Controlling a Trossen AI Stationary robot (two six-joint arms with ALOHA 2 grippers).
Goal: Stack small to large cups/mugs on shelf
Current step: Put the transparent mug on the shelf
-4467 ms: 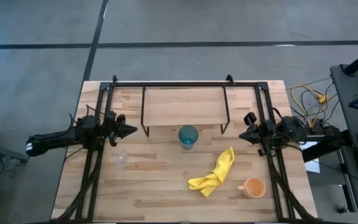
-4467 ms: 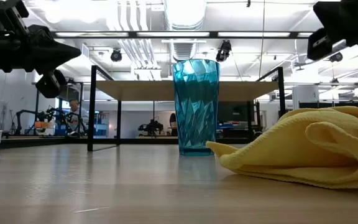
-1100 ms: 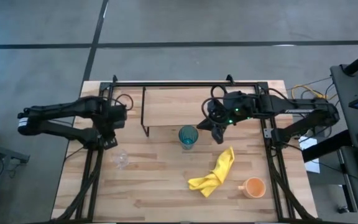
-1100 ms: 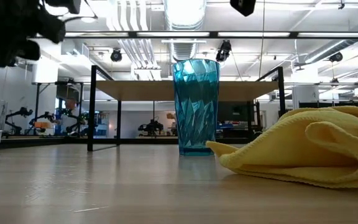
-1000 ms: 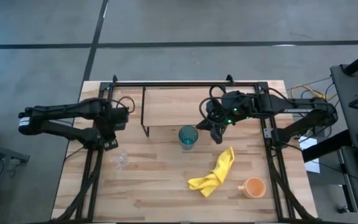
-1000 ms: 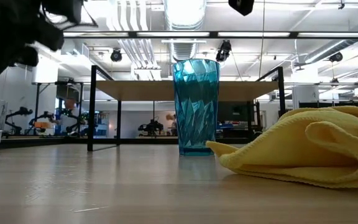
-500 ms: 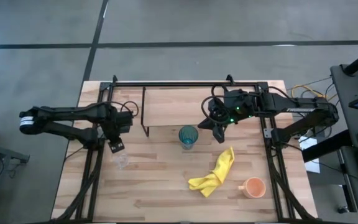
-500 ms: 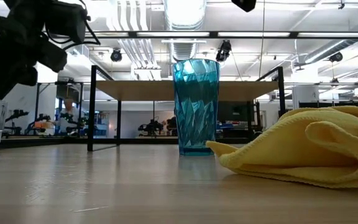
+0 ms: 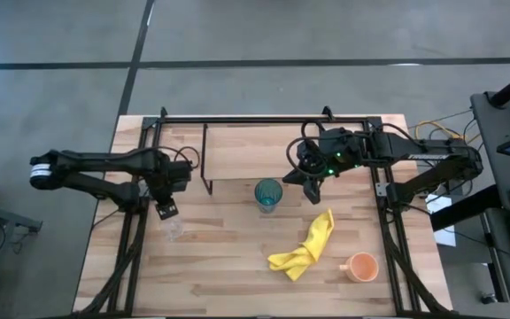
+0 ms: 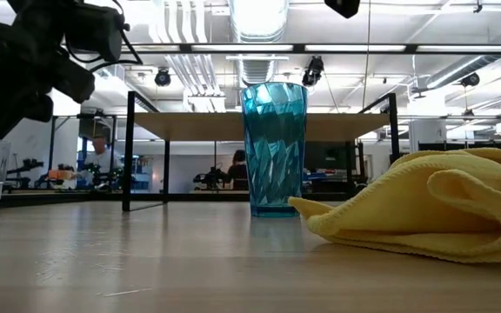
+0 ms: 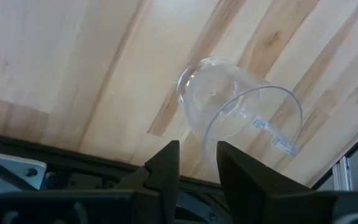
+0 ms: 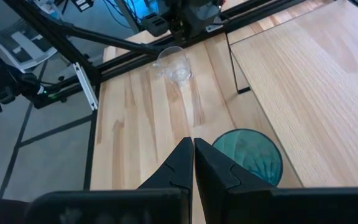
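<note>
The small clear glass cup [image 9: 173,230] [image 11: 238,115] stands on its base near the table's left side. My left gripper [image 9: 165,210] [image 11: 197,165] hovers just above and behind it, open by a narrow gap and pointing down. The teal tumbler [image 9: 268,193] [image 10: 274,148] stands upright in front of the shelf [image 9: 259,151]. My right gripper [image 9: 312,190] [image 12: 193,149] is shut and hangs above the table just right of the tumbler [image 12: 247,155]. The orange mug [image 9: 361,266] stands near the table's near right corner.
A crumpled yellow cloth [image 9: 306,248] lies between the tumbler and the orange mug. The shelf's thin black legs [image 9: 206,182] stand just behind the tumbler. Black frame rails [image 9: 135,239] run along the table's left and right sides. People show in the room beyond the table.
My left gripper has moved toward the table's near edge and slightly left, coming down over the clear glass cup. The cups, the cloth and the shelf have stayed where they were.
</note>
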